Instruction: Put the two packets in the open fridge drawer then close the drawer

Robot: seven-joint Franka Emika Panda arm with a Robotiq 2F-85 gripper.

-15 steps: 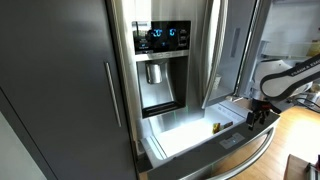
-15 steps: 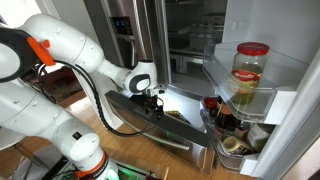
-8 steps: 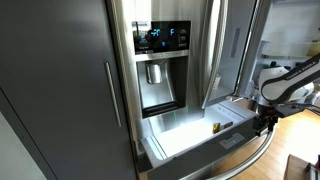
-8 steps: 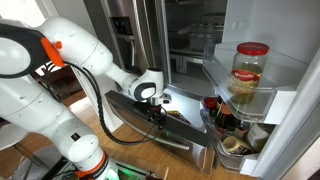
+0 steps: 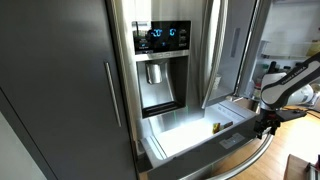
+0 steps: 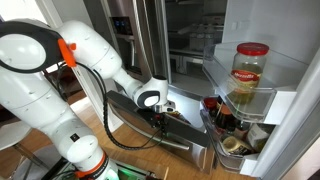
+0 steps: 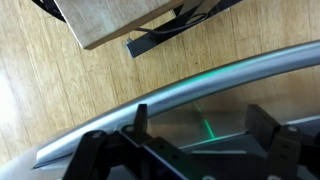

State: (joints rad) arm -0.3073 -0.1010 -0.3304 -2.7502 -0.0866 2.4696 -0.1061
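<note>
The fridge drawer [image 5: 185, 138] is pulled out, with its bright white inside showing. One tiny yellowish packet [image 5: 217, 127] lies inside near the right front corner. I see a second small, brownish packet beside it. My gripper [image 5: 265, 123] is open and empty at the right end of the drawer front, just above the long curved bar handle [image 5: 243, 158]. In an exterior view the gripper [image 6: 163, 116] hangs over the steel drawer front [image 6: 128, 106]. In the wrist view the handle [image 7: 215, 82] curves just beyond the open fingers [image 7: 200, 125].
The fridge door [image 6: 262, 90] stands open with a red-lidded jar [image 6: 250, 68] and bottles on its shelves, close to the drawer's end. The ice and water dispenser [image 5: 158, 70] is above the drawer. A wooden floor [image 7: 60, 100] and a wooden board [image 7: 110, 20] lie below.
My gripper has moved down and outward from over the drawer's right end to the front, by the handle. The packets in the drawer have not moved.
</note>
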